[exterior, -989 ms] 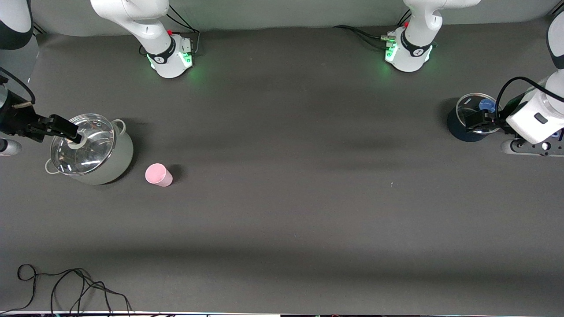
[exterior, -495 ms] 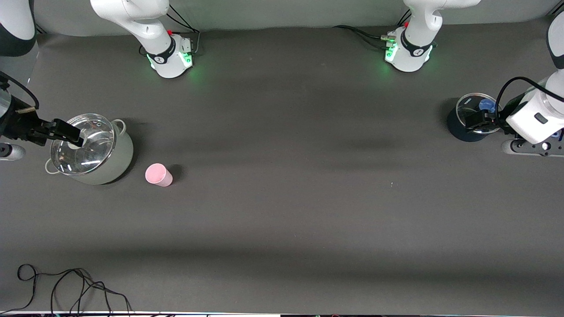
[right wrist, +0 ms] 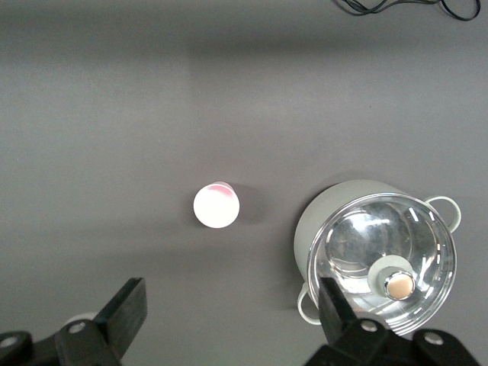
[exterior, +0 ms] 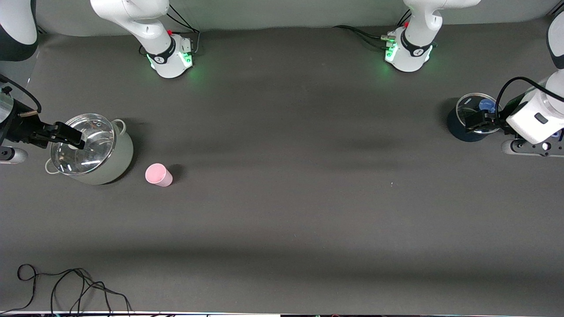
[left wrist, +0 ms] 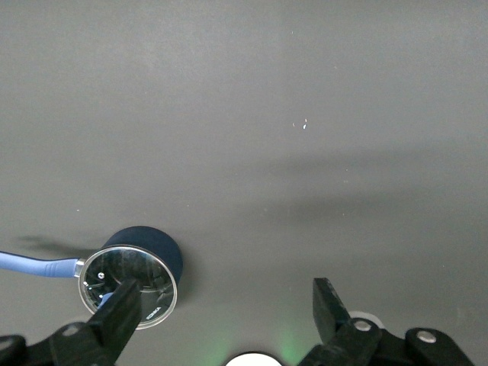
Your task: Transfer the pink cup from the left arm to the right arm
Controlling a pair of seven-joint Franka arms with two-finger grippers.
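The pink cup (exterior: 157,174) stands on the dark table toward the right arm's end, beside a pale green pot and nearer to the front camera than it. The right wrist view looks down on the pink cup (right wrist: 216,206) from above. My right gripper (exterior: 72,137) hangs open over the pot's glass lid with nothing between its fingers (right wrist: 130,305), well apart from the cup. At the left arm's end of the table, my left gripper (exterior: 479,120) is open and empty over a dark blue pan, its fingers (left wrist: 326,301) spread wide.
The pale green pot (exterior: 119,158) has a glass lid with a knob (right wrist: 399,285) and side handles. The dark blue pan (exterior: 456,127) carries a glass lid (left wrist: 128,276) and a blue handle (left wrist: 34,265). A loose black cable (exterior: 66,286) lies at the front corner.
My right gripper has shifted a little over the pot lid, and its wrist has moved inward from the table's end. The cup and the left arm have not moved.
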